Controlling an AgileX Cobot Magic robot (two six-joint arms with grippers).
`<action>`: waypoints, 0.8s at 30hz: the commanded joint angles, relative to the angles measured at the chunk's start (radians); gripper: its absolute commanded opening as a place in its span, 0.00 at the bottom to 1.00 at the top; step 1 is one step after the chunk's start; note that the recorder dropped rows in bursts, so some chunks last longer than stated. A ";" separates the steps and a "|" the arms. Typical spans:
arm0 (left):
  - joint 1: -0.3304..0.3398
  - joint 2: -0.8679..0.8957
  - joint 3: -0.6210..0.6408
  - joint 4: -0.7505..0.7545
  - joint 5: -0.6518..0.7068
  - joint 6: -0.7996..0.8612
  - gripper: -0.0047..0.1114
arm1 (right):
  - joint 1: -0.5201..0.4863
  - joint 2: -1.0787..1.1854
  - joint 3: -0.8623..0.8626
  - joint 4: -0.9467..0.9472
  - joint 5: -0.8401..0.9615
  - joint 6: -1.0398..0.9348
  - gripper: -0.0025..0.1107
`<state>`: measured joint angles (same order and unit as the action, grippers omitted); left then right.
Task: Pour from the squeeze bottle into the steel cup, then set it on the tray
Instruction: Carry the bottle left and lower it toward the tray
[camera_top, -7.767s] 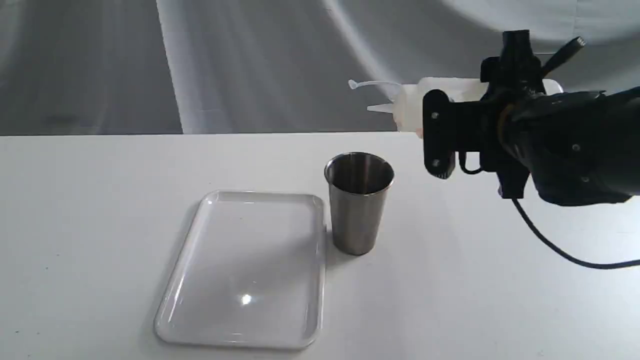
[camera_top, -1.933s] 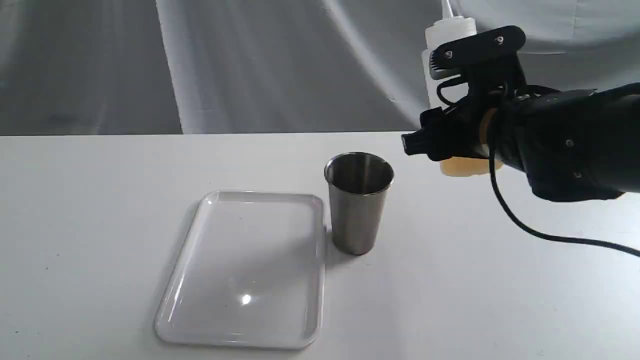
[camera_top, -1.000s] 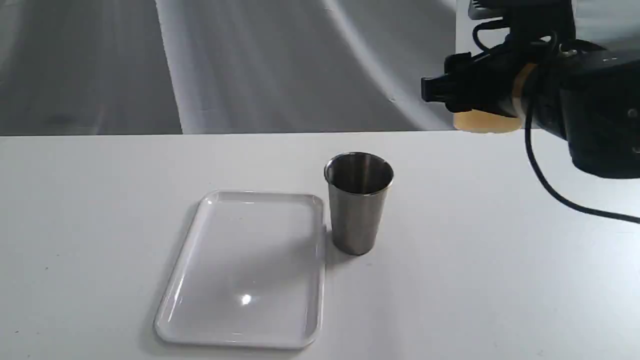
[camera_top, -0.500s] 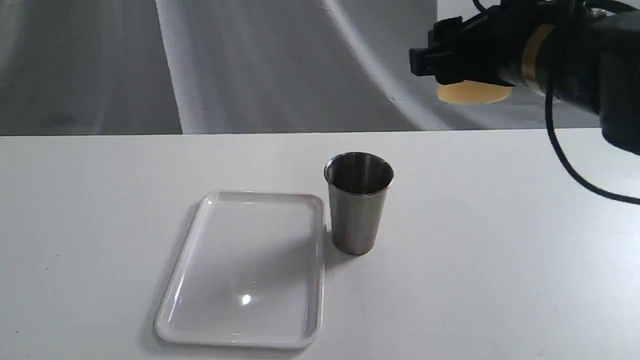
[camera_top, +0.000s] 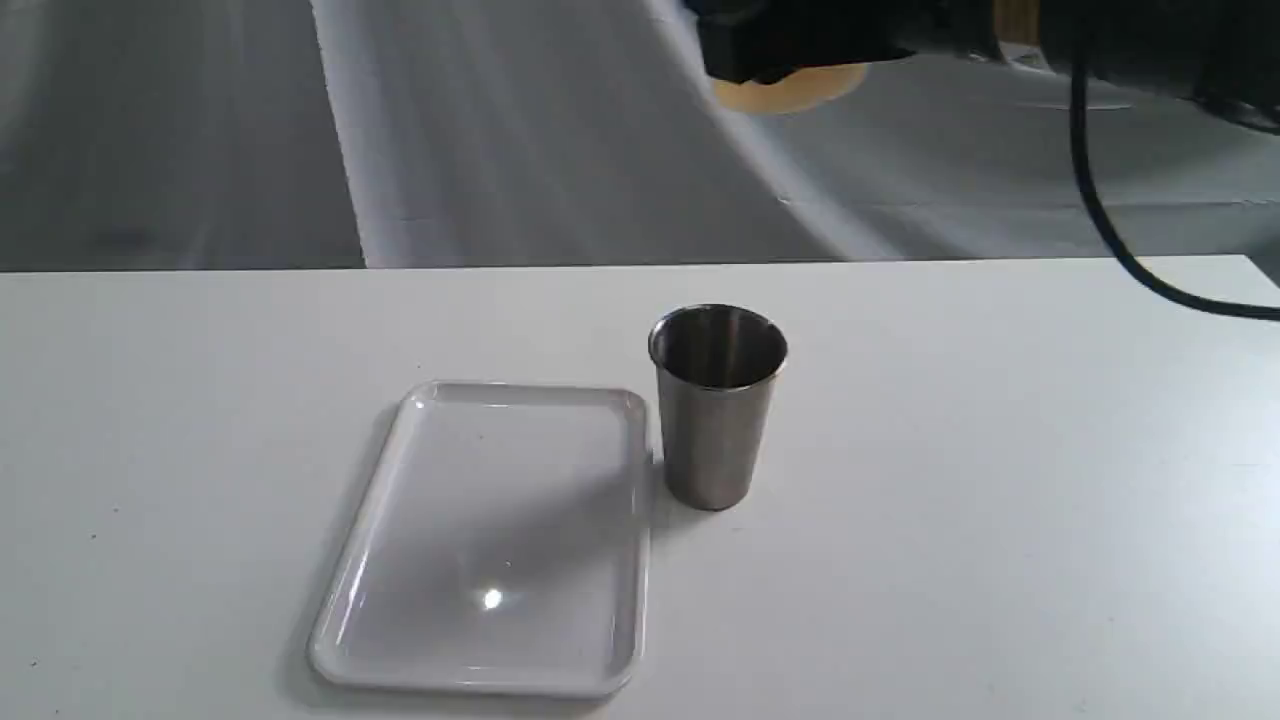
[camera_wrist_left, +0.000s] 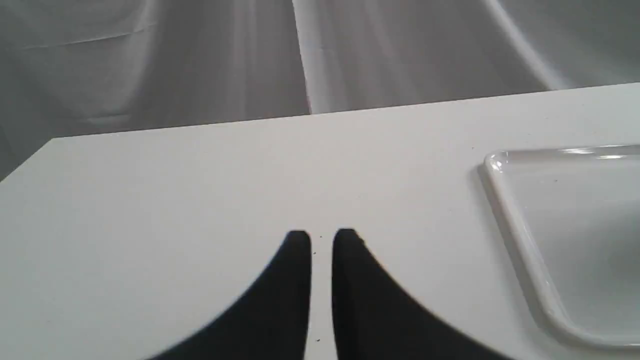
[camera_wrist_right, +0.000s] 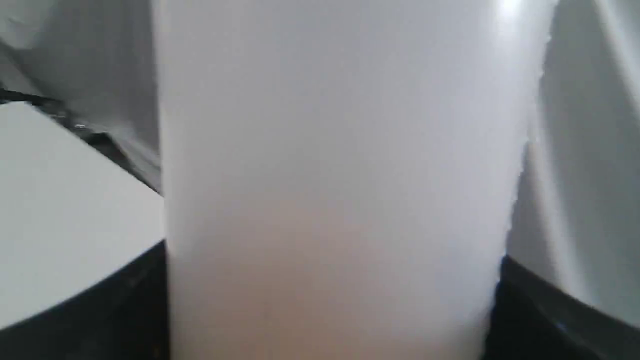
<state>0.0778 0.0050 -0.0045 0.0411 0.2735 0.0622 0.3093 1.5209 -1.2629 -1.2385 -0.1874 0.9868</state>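
**Bottle high in the right claw, cup and tray on the table**

The right claw (camera_top: 790, 40) is up at the very top of the room view, matte black and blocky. It's clamped on the bottle (camera_top: 790, 92). The jaws stand wide, one on each flank of that fat plastic cylinder, and the wrist view shows them pressed against both sides of it. The bottle's wall is soft, milky and translucent, smooth with a faint sheen, whitish up top and warming to amber where the liquid sits. From the room, only its rounded amber base pokes out under the claw, and the rest is cut off by the edge of the view. It hangs high, well clear of the table (camera_top: 1000, 500) and roughly over the cup's area, though I can't judge how far back. A black cable (camera_top: 1100, 200) loops down from the arm.

Below, the cup (camera_top: 716, 420) stands upright. It is brushed steel, tapered, with a rolled rim and a dark shiny inside. Just beside it, on its left, lies the tray (camera_top: 480, 500). The tray is flat, glossy white plastic with rounded corners and a low lip, and a spot of light glints off it.

Over on the other side, the left claw (camera_wrist_left: 321, 240) has two smooth black fingers drawn almost together with a thin slit between them. It grips nothing and hovers over bare matte tabletop with the tray's corner nearby. Grey draped cloth (camera_top: 500, 130) hangs behind.
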 joint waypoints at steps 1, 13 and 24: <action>0.003 -0.005 0.004 0.000 -0.008 -0.002 0.11 | 0.002 0.023 -0.004 0.329 -0.150 -0.291 0.02; 0.003 -0.005 0.004 0.000 -0.008 -0.002 0.11 | 0.016 0.199 0.000 0.528 -0.460 -0.417 0.02; 0.003 -0.005 0.004 0.000 -0.008 -0.002 0.11 | 0.101 0.267 0.115 0.911 -0.596 -0.780 0.02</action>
<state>0.0778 0.0050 -0.0045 0.0411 0.2735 0.0622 0.3961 1.7991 -1.1604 -0.3969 -0.7300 0.2823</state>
